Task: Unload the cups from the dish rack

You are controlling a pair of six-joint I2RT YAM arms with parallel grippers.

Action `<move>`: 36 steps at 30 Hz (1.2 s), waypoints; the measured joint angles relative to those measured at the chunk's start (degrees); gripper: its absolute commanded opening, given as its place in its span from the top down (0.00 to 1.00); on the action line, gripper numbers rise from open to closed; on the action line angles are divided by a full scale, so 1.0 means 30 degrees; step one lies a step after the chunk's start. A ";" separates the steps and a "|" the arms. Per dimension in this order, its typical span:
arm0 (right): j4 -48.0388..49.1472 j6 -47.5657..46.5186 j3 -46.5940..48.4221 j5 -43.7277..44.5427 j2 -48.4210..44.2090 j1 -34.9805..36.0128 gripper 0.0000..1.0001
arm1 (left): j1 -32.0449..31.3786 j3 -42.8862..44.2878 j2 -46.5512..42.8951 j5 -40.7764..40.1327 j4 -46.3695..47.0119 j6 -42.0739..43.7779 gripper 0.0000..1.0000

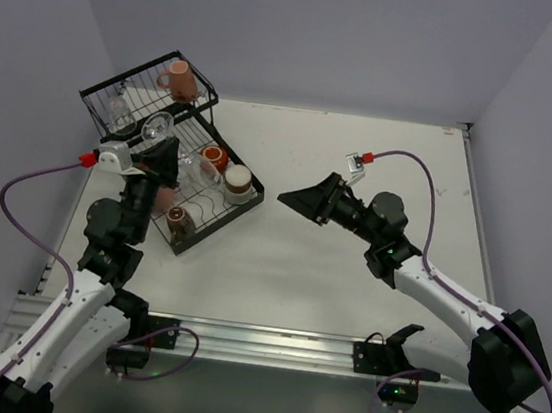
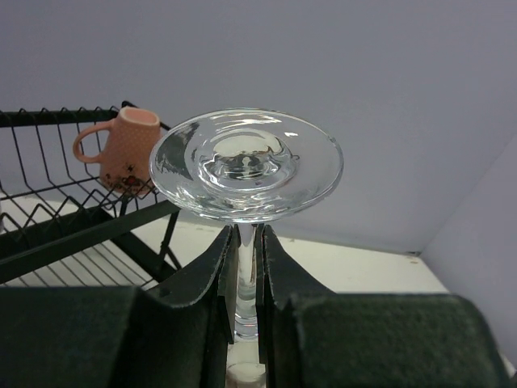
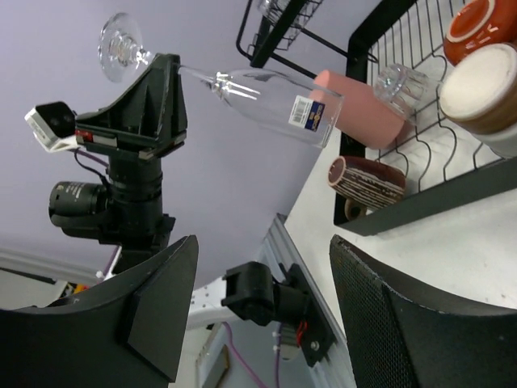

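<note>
My left gripper (image 2: 246, 246) is shut on the stem of a clear stemmed glass (image 2: 246, 166), whose round foot stands past the fingertips. In the top view this glass (image 1: 157, 130) is above the black dish rack (image 1: 139, 92), gripper (image 1: 157, 157) over the tray part. The right wrist view shows its bowl (image 3: 275, 105) lifted off the wires, near a salmon tumbler (image 3: 363, 113). A pink mug (image 1: 179, 80) sits in the raised basket. An orange-red mug (image 1: 216, 157), a brown-and-cream cup (image 1: 238, 179) and a striped brown cup (image 1: 178, 219) sit in the tray. My right gripper (image 1: 292, 198) is open and holds nothing, right of the rack.
Another clear glass (image 1: 118, 112) stands in the raised basket, and a small clear glass (image 3: 400, 81) lies in the tray. The white table (image 1: 348, 276) stretches right of the rack. A metal rail (image 1: 269, 345) runs along the near edge. Purple cables trail from both arms.
</note>
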 measured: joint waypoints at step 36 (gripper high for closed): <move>1.2371 0.4459 -0.2630 0.1872 0.2871 0.1239 0.40 | 0.0000 -0.0109 0.2331 0.7074 0.7431 -1.2174 1.00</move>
